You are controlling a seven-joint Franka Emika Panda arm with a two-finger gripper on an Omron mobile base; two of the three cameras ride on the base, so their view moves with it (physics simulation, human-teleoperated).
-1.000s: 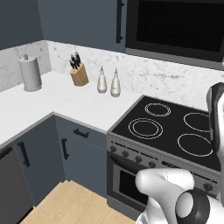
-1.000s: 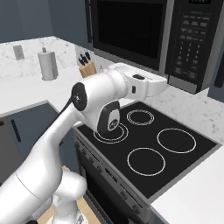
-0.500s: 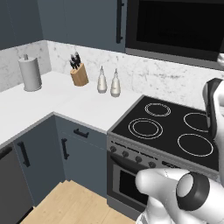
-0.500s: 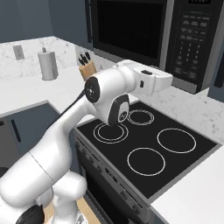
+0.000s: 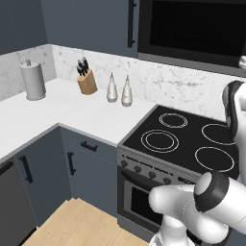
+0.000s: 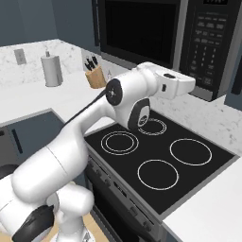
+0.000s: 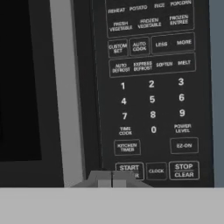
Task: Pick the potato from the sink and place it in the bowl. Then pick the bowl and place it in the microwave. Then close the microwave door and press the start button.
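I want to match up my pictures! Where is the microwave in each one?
Left base view: the microwave is at the top right, above the stove.
Right base view: it runs along the top, above the same stove.
Hand view: its keypad is close up, door window at left.
Shared landmark: the stove.

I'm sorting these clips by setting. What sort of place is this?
A home-style kitchen, rendered rather than real. A black stove with ring burners sits under a built-in microwave, and a knife block and paper towel roll stand on the white counter.
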